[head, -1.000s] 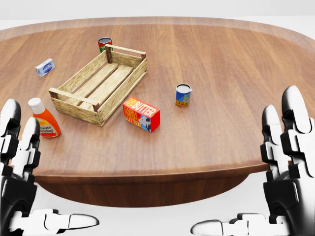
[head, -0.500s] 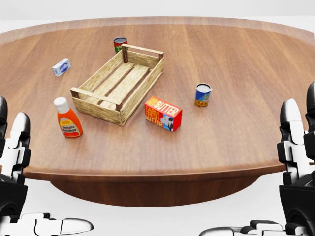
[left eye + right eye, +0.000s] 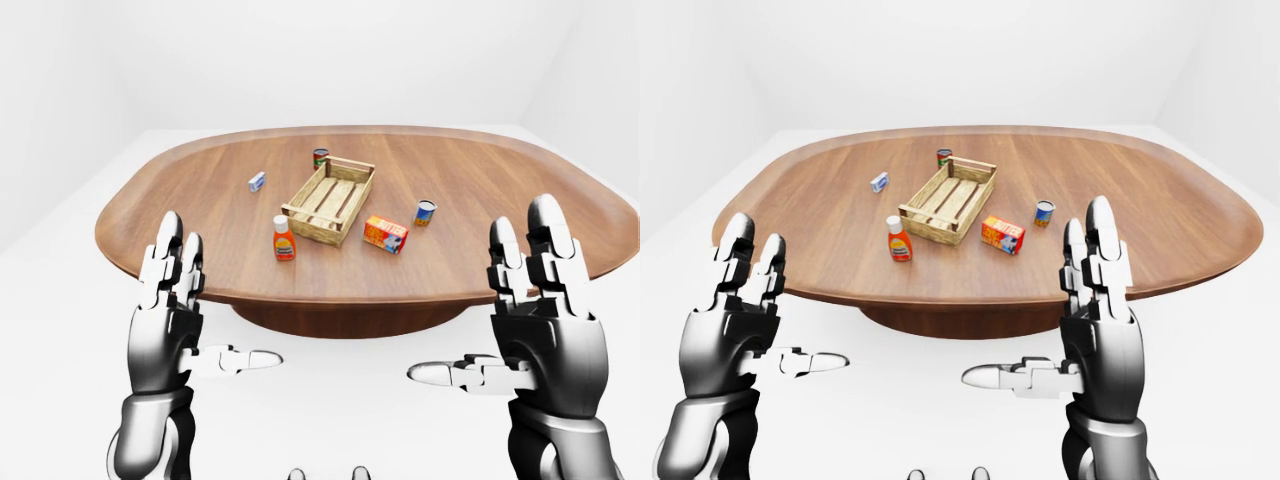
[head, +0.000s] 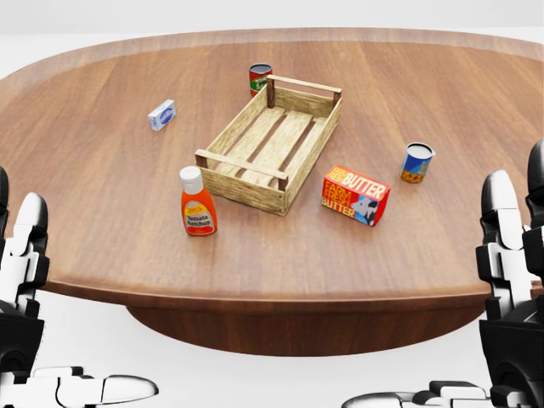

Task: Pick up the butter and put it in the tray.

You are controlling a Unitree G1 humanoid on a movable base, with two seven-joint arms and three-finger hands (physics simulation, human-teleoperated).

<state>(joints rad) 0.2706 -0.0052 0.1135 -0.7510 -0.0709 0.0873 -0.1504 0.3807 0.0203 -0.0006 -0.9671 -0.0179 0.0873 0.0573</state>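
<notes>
The butter [image 4: 355,195] lies on the table [image 4: 408,76] just beside the tray [image 4: 272,142], untouched. My left hand [image 3: 170,300] and right hand [image 3: 540,310] hover spread, empty, probably too far off to reach.

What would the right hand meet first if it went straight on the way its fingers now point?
Probably nothing: the right hand is open with its long fingers pointing upward, short of the table edge, and bare table top shows above them. Depth is hard to judge here. The butter lies off that line.
</notes>
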